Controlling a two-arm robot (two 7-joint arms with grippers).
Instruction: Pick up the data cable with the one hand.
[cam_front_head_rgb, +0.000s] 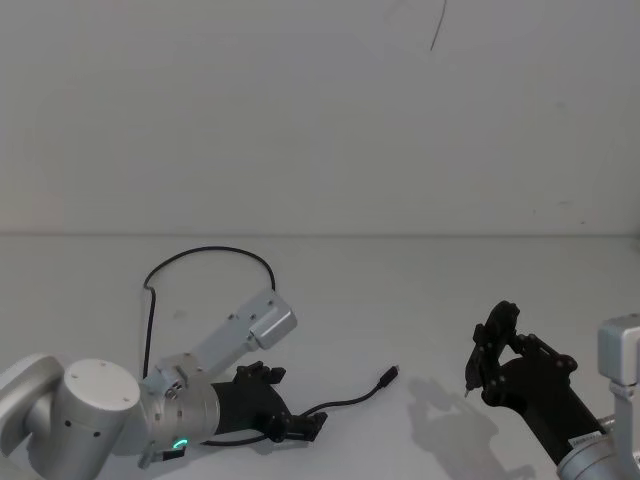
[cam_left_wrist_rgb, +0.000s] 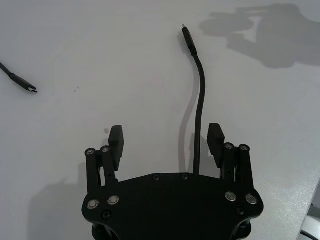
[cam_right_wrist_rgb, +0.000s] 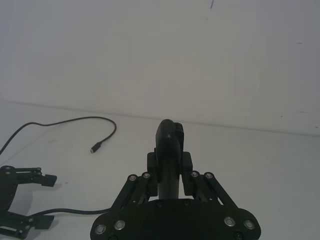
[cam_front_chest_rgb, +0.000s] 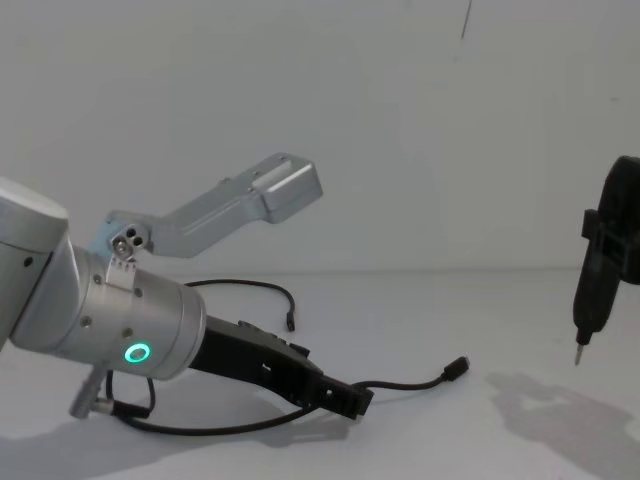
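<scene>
1. The left claw is down low at the white table. It sits on the end of a fat silver arm with a green ring light.
2. Its two fingers are spread wide apart. They are not squeezing anything.
3. The data cable lies on the table and runs right between those fingers. It is not in the middle of the gap. It lies just beside one finger and well away from the other one.
4. Past the fingertips the cable goes on a little way and bends. It ends in a small plug that lies on the table out in front of the claw.
5. Going the other way, the cable slips under the claw and the arm. Then it makes a big loop on the table behind the claw. The other plug lies at the end of that loop, off to one side of the claw.
6. The right claw is far off to the side of the left claw, well apart from the cable. It hangs up in the air.
7. The right claw's fingers are closed around a black tool. The tool has a thin metal point that aims down, and its shadow falls on the table below.
</scene>
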